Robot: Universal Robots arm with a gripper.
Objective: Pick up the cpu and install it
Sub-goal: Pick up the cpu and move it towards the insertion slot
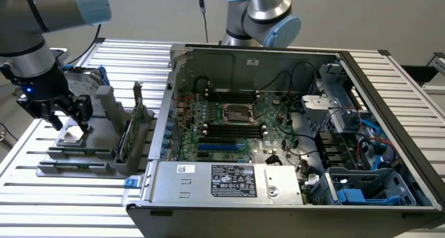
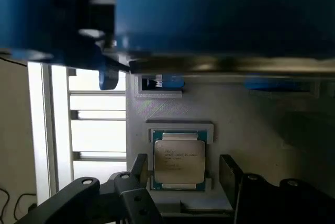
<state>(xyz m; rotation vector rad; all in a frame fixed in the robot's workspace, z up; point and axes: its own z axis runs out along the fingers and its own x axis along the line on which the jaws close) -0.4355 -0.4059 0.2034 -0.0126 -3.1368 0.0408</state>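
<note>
Silver-grey metal, flat and square with a thin darker rim: the cpu (image 2: 179,162) lies in a shallow pocket of a pale grey plastic holder (image 2: 251,130). The holder rests on the bench of silver aluminium slats (image 1: 70,196) at the exterior view's left, close beside the open black computer case (image 1: 292,196).

My black claw (image 1: 68,124) hangs just over the chip with its fingers (image 2: 230,174) spread wide, one on each side, and nothing is between them but the cpu below. So I judge that the picking step is in hand and the grip is not yet made. The installing part is not begun, because the square dark metal-framed socket (image 1: 236,113) inside the case has a hollow centre.

To take the chip well, I think both fingers must meet its two opposite edges evenly and lift it straight, so that it does not tilt or catch on the wall of the pocket.

Some things I cannot tell. Whether my fingertips already touch the holder is not clear. A large blurred blue shape (image 2: 220,14) close to the wrist camera covers what is behind it, and I cannot name it. The print on the cpu is too small to read, and I cannot make out if the socket's frame is open.
</note>
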